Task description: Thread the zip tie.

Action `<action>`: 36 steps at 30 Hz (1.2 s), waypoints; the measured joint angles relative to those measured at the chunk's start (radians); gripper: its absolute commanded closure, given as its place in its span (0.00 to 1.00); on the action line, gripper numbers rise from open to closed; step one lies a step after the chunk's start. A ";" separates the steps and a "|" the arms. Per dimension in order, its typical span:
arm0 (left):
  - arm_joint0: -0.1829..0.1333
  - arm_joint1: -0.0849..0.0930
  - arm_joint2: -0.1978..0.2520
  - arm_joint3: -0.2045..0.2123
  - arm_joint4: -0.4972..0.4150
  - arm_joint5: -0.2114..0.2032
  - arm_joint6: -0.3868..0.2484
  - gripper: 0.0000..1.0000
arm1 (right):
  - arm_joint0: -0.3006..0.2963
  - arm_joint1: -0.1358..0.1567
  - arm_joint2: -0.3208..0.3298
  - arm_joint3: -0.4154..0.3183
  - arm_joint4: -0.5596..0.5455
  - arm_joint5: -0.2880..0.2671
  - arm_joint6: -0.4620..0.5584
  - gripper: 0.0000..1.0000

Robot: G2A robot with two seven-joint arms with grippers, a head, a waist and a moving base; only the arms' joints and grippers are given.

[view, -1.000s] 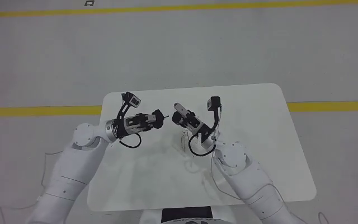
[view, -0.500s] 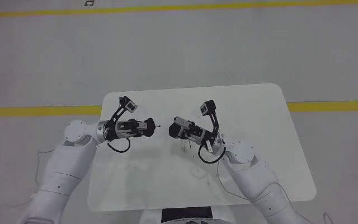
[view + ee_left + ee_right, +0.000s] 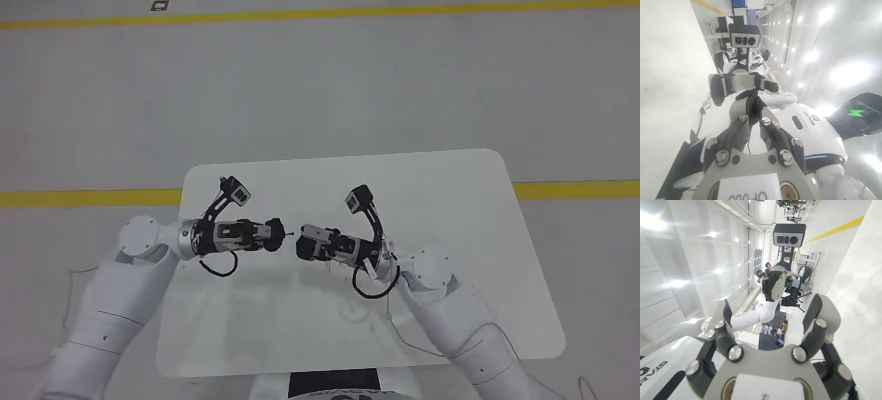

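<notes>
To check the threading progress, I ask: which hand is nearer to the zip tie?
Left. The left hand is shut on the zip tie; the right hand faces it from close ahead, open, not gripping it.

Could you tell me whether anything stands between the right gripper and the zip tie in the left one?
Nothing visible does: the zip tie, clamped in the left gripper, faces the right gripper and its open jaws across bare air.
</notes>
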 measured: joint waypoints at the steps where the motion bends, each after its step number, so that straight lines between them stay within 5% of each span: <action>1: -0.003 0.002 0.002 -0.003 0.011 0.000 -0.014 1.00 | 0.003 0.001 0.002 0.007 0.021 0.005 0.023 0.00; 11: 0.010 0.064 0.057 -0.052 0.045 -0.078 -0.018 1.00 | 0.050 0.007 0.011 0.081 0.180 0.020 0.175 0.00; 22: 0.007 0.064 0.067 -0.058 0.070 -0.066 0.014 1.00 | 0.040 0.007 0.003 0.076 0.195 0.029 0.164 0.00; 28: -0.003 0.064 0.073 -0.045 0.061 -0.084 -0.003 1.00 | 0.046 0.010 -0.004 0.089 0.252 0.039 0.242 0.00; 36: -0.003 0.064 0.073 -0.044 0.062 -0.086 -0.004 1.00 | 0.041 0.011 -0.003 0.078 0.227 0.037 0.193 0.00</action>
